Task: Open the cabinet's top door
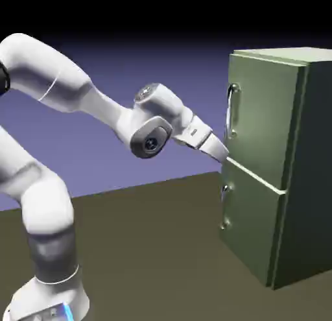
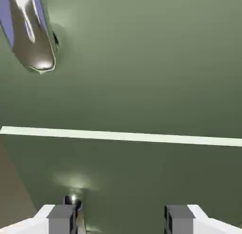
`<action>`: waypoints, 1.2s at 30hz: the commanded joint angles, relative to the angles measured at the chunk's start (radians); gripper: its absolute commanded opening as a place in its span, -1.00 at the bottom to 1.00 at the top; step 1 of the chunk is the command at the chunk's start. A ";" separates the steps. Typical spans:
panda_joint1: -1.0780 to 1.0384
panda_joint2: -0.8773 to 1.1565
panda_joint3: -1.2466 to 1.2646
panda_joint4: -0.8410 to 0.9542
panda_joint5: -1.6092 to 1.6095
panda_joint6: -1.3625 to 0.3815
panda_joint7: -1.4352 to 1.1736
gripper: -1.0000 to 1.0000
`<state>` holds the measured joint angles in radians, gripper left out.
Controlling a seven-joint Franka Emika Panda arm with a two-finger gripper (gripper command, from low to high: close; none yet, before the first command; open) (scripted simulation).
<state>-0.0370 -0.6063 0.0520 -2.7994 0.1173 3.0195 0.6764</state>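
The olive-green cabinet (image 1: pixel 285 164) stands at the right of the exterior view. Its top door (image 1: pixel 262 112) is flush and carries a vertical silver bar handle (image 1: pixel 231 111) near its left edge. My gripper (image 1: pixel 227 156) is close to the door's lower left corner, just below that handle, near the seam above the lower door (image 1: pixel 253 225). In the hand view the handle's lower end (image 2: pixel 30 37) shows at the upper left, the pale seam (image 2: pixel 121 136) crosses the middle, and the two fingertips (image 2: pixel 61 219) stand apart with nothing between them. The gripper is open.
The lower door has its own small silver handle (image 1: pixel 224 209), whose top shows in the hand view beside the left fingertip (image 2: pixel 73 201). A dark tabletop (image 1: pixel 155 255) stretches between the robot's base and the cabinet.
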 commanded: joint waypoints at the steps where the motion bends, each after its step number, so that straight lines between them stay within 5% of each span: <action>1: -0.018 -0.013 0.019 0.004 0.044 -0.006 -0.024 0.00; 36: -0.654 -0.484 0.694 0.141 1.566 -0.234 -0.862 0.00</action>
<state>-0.6909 -1.0904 0.7465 -2.6586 1.6832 2.7859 -0.1853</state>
